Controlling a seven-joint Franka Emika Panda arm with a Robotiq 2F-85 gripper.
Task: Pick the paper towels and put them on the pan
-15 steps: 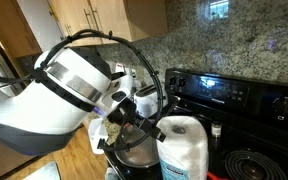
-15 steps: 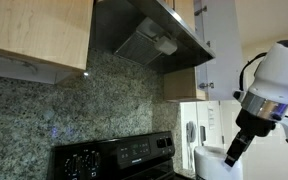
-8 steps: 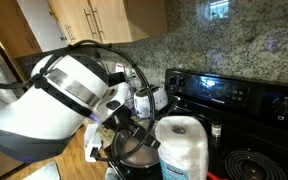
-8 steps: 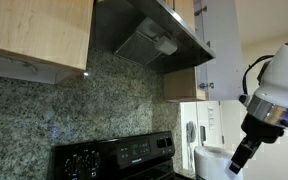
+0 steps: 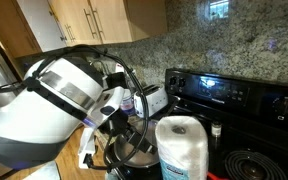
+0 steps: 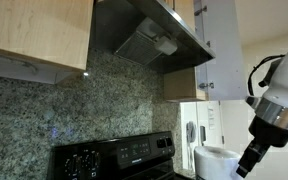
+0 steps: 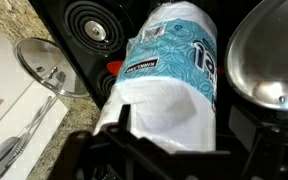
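Note:
The paper towels (image 7: 169, 75) are a big white roll in clear wrap with blue print, lying beyond my fingers in the wrist view. The roll stands upright on the stove in an exterior view (image 5: 181, 150). My gripper (image 7: 184, 120) is open, its dark fingers beside the roll, not around it. It also shows as a dark tool in an exterior view (image 6: 247, 160). The pan (image 7: 274, 55), round grey metal with a silvery inside, sits right beside the roll. In an exterior view (image 5: 134, 152) my arm partly hides it.
A black stove with coil burners (image 7: 94, 22) (image 5: 249, 165) and a rear control panel (image 5: 219, 88). A glass lid (image 7: 42, 62) lies on the granite counter beside the stove. A range hood (image 6: 149, 40) and wooden cabinets (image 5: 84, 20) hang above.
My arm has swung lower and farther from the roll. In the exterior view of the hood, the gripper has dropped down and to the right.

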